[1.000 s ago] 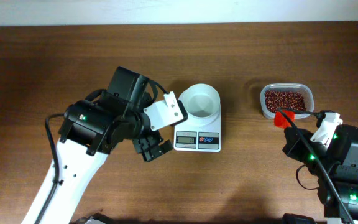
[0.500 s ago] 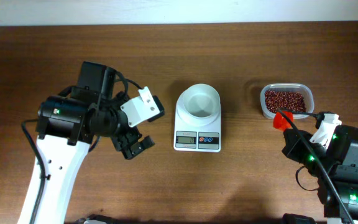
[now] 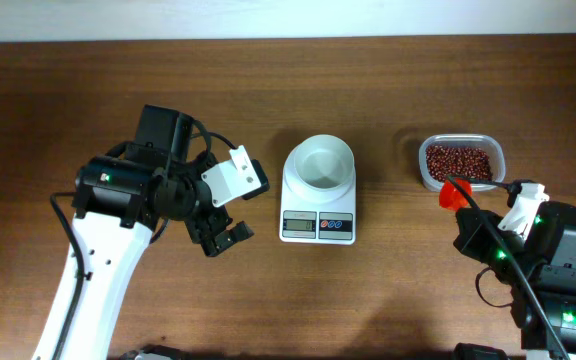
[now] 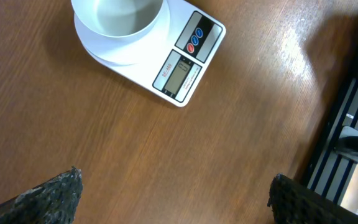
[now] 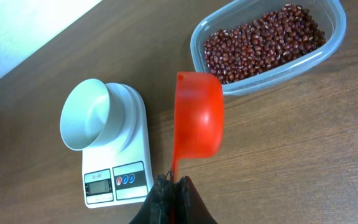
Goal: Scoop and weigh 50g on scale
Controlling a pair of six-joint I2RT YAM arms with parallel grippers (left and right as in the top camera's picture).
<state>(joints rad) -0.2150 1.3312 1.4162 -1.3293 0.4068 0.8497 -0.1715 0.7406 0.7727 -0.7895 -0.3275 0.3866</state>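
Brown wood-grain surface (image 3: 368, 300) carries the scale (image 3: 317, 226) near its middle, with the display and two blue buttons on the robot's side and a round white bowl (image 3: 323, 165) sitting on its platform; the bowl looks empty. To the scale's right and well apart from it, a clear plastic container (image 3: 420, 178) holds the dark reddish-brown beans (image 3: 458, 160), which cover its bottom in a dense layer. The right pincer (image 5: 174, 190) is clamped tight on the thin handle of a red scoop (image 5: 199, 115). The scoop's cup hangs in the air just beside the near rim of the container, between the container and the scale in the wrist view. The left pincer (image 3: 226, 237) hovers over bare wood to the left of the scale, near it but not touching, with its two fingers spread wide and nothing between them. In its wrist view the dark fingertips (image 4: 48, 196) sit at the bottom corners, with the scale and bowl in the upper part of the frame.
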